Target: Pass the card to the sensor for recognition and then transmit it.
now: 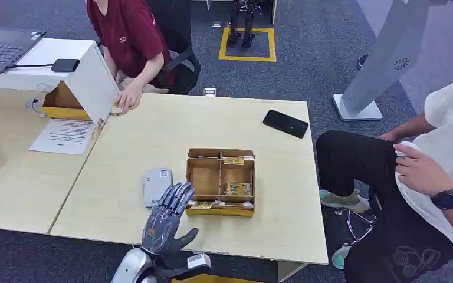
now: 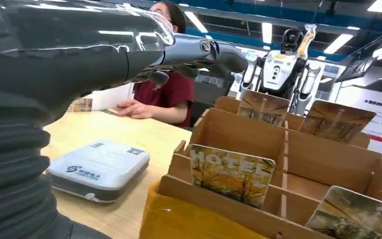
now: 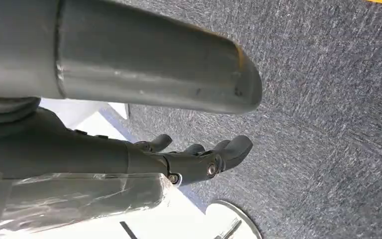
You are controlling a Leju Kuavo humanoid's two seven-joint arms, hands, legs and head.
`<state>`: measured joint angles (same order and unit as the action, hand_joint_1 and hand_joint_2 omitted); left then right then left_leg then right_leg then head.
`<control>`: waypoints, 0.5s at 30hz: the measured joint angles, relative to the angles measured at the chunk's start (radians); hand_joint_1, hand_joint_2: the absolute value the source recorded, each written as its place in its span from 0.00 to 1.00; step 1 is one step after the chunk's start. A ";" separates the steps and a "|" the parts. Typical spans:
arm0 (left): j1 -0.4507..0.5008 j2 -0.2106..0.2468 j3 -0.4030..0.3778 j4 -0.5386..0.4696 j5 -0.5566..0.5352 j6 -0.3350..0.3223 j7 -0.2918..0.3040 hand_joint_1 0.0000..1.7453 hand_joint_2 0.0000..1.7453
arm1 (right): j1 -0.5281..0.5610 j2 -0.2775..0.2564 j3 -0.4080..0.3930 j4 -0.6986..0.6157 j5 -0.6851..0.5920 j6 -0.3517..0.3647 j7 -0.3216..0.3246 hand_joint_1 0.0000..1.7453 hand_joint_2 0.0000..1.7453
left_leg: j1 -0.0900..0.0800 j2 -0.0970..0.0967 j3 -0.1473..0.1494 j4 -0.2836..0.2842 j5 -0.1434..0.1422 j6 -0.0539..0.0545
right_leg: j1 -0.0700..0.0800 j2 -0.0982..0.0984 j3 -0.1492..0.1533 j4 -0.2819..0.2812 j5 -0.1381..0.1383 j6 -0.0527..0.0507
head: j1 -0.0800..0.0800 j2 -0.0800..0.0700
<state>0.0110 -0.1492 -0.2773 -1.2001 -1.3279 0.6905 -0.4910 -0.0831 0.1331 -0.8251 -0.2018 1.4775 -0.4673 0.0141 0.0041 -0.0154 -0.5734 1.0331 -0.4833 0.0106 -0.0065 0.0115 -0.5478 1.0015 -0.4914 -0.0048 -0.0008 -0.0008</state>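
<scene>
A brown cardboard box [image 1: 220,181] with compartments stands near the table's front edge, holding several hotel cards [image 1: 236,188] upright. In the left wrist view one card reading HOTEL [image 2: 230,173] leans in the near compartment. A white card sensor [image 1: 157,186] lies flat just left of the box, also seen as the sensor [image 2: 98,169]. My left hand [image 1: 168,217] hovers at the table's front edge, between sensor and box, fingers spread and holding nothing; its fingers [image 2: 204,52] reach out over the table just left of the box. My right hand [image 3: 199,157] hangs over the carpet, fingers loosely apart, empty.
A black phone [image 1: 285,124] lies at the table's far right. A person in red [image 1: 131,35] rests a hand by a white-topped box [image 1: 76,82] at the far left. Another seated person [image 1: 424,171] is close on the right. A paper sheet [image 1: 63,135] lies on the left table.
</scene>
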 joint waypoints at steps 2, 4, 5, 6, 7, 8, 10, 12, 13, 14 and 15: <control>-0.005 -0.005 0.000 0.008 0.004 0.000 0.007 0.00 1.00 | 0.000 0.000 0.000 0.000 0.001 0.000 0.000 0.00 0.00 | 0.000 0.000 0.000 0.000 0.000 0.000 | 0.000 0.000 0.000 0.000 0.000 0.000 | 0.000 0.000; -0.012 -0.010 0.000 0.018 0.012 0.000 0.010 0.00 1.00 | 0.000 0.000 0.000 0.000 0.005 0.000 0.000 0.00 0.00 | 0.000 0.000 0.000 0.000 0.000 0.000 | 0.000 0.000 0.000 0.000 0.000 0.000 | 0.000 0.000; -0.016 -0.011 0.000 0.024 0.014 0.000 0.014 0.00 1.00 | -0.001 0.000 0.000 0.000 0.008 0.000 0.000 0.00 0.00 | 0.000 0.000 0.000 0.000 0.000 0.000 | 0.000 0.000 0.000 0.000 0.000 0.000 | 0.000 0.000; -0.020 -0.013 0.000 0.028 0.015 0.000 0.018 0.00 1.00 | -0.001 0.000 0.000 0.000 0.011 0.000 -0.001 0.00 0.00 | 0.000 0.000 0.000 0.000 0.000 0.000 | 0.000 0.000 0.000 0.000 0.000 0.000 | 0.000 0.000; -0.022 -0.015 0.000 0.032 0.016 0.000 0.018 0.00 1.00 | -0.001 0.000 0.000 0.000 0.013 0.000 -0.001 0.00 0.00 | 0.000 0.000 0.000 0.000 0.000 0.000 | 0.000 0.000 0.000 0.000 0.000 0.000 | 0.000 0.000; -0.025 -0.017 0.000 0.037 0.017 0.000 0.018 0.00 1.00 | -0.001 0.000 0.000 0.000 0.013 0.000 -0.001 0.00 0.00 | 0.000 0.000 0.000 0.000 0.000 0.000 | 0.000 0.000 0.000 0.000 0.000 0.000 | 0.000 0.000; -0.029 -0.020 0.000 0.046 0.018 0.000 0.018 0.00 1.00 | -0.002 0.000 0.000 0.000 0.015 0.000 -0.001 0.00 0.00 | 0.000 0.000 0.000 0.000 0.000 0.000 | 0.000 0.000 0.000 0.000 0.000 0.000 | 0.000 0.000; -0.033 -0.020 0.000 0.052 0.018 0.000 0.018 0.00 1.00 | -0.002 0.000 0.000 0.000 0.015 0.000 -0.001 0.00 0.00 | 0.000 0.000 0.000 0.000 0.000 0.000 | 0.000 0.000 0.000 0.000 0.000 0.000 | 0.000 0.000; -0.034 -0.020 0.000 0.055 0.017 0.000 0.020 0.00 1.00 | -0.002 0.000 0.000 0.000 0.016 0.000 -0.001 0.00 0.00 | 0.000 0.000 0.000 0.000 0.000 0.000 | 0.000 0.000 0.000 0.000 0.000 0.000 | 0.000 0.000; -0.036 -0.020 0.000 0.058 0.014 0.000 0.022 0.00 1.00 | -0.002 0.000 0.000 0.000 0.016 0.000 -0.003 0.00 0.00 | 0.000 0.000 0.000 0.000 0.000 0.000 | 0.000 0.000 0.000 0.000 0.000 0.000 | 0.000 0.000; -0.037 -0.021 0.000 0.061 0.014 0.000 0.024 0.00 1.00 | -0.002 0.000 0.000 0.000 0.018 0.000 -0.004 0.00 0.00 | 0.000 0.000 0.000 0.000 0.000 0.000 | 0.000 0.000 0.000 0.000 0.000 0.000 | 0.000 0.000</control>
<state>-0.0263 -0.1698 -0.2777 -1.1387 -1.3142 0.6905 -0.4669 -0.0853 0.1335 -0.8251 -0.2018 1.4950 -0.4673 0.0103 0.0040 -0.0154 -0.5734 1.0331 -0.4833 0.0106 -0.0065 0.0115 -0.5478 1.0015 -0.4913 -0.0048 -0.0008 -0.0008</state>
